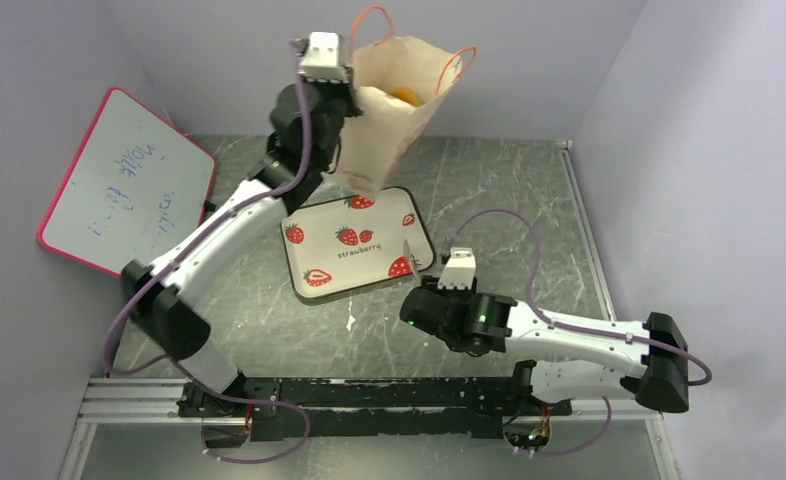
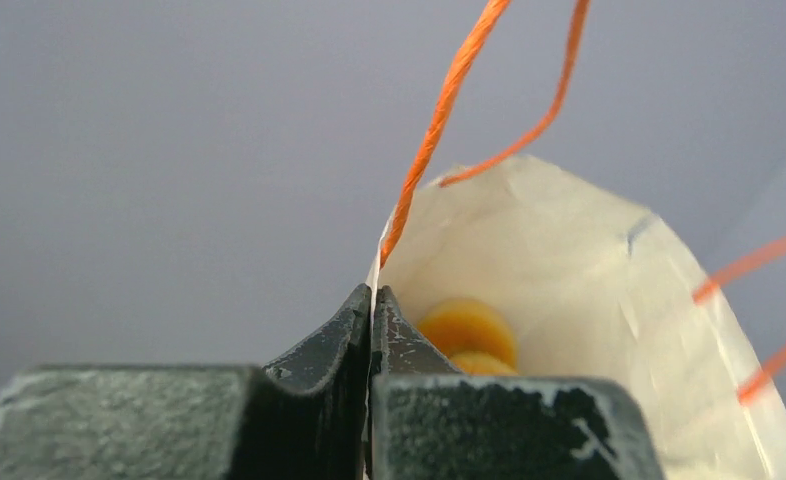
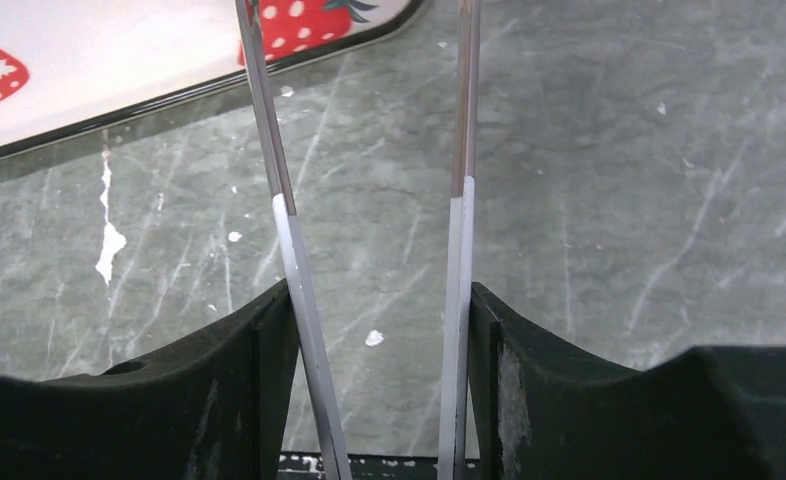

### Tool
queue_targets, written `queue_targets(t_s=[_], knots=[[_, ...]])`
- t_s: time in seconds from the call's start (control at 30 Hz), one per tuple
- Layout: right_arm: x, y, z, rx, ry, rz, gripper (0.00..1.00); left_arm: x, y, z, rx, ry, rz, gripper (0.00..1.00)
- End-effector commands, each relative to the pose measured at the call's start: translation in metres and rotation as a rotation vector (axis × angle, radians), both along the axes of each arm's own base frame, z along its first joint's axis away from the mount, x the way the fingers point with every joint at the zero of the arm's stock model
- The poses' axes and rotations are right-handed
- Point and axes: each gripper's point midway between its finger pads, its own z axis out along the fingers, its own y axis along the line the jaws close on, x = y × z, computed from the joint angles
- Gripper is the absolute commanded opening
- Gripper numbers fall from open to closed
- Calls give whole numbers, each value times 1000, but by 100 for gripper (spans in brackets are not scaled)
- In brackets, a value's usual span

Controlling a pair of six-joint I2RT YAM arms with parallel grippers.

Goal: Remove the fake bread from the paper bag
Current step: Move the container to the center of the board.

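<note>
Your bench [image 1: 529, 200] is a dark grey-green marbled slab boxed in by plain pale lilac walls [image 1: 619, 70], with a metal rail [image 1: 119, 395] along its near edge. At far left a whiteboard [image 1: 129, 180] with a red rim and faint scribbles leans tilted against the wall. Your left hand [image 1: 344, 85] is raised and clenched on the near-left rim of the paper bag [image 1: 389, 110], pinching the thin cream paper flat between its black fingers [image 2: 319, 350]. The bag hangs off the bench, tilted, its lower end over the far edge of the tray [image 1: 369, 262]. Its mouth gapes open, and its thin orange loop handles [image 1: 369, 20] stick up. The fake bread [image 2: 466, 328] is down inside the bag: you can see a glossy golden-orange round, with part of another just below it. The tray is a white rounded rectangle with a dark rim and printed strawberries, lying flat mid-bench. To its right, your right hand [image 1: 421, 290] sits low, grasping the metal tweezers [image 3: 287, 230]. The two slim blades lie against the inner faces of its fingers and reach towards the tray's near-right corner.
</note>
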Motion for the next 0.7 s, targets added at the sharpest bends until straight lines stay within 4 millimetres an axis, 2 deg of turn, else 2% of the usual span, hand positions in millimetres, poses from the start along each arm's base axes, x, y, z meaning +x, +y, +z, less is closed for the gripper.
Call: queue_targets(t_s=[0.0, 0.13, 0.27, 0.53, 0.67], knots=[[19, 38, 19, 42, -74, 64, 49, -36, 85, 58, -90, -142, 225, 7], [32, 59, 15, 34, -76, 105, 49, -65, 127, 57, -72, -128, 329, 7], [55, 73, 5, 30, -55, 126, 49, -95, 168, 52, -69, -108, 423, 7], [118, 85, -33, 12, 15, 122, 46, -135, 219, 11, -54, -22, 544, 7], [149, 90, -44, 42, 38, 102, 44, -152, 233, -9, -61, 26, 565, 7]])
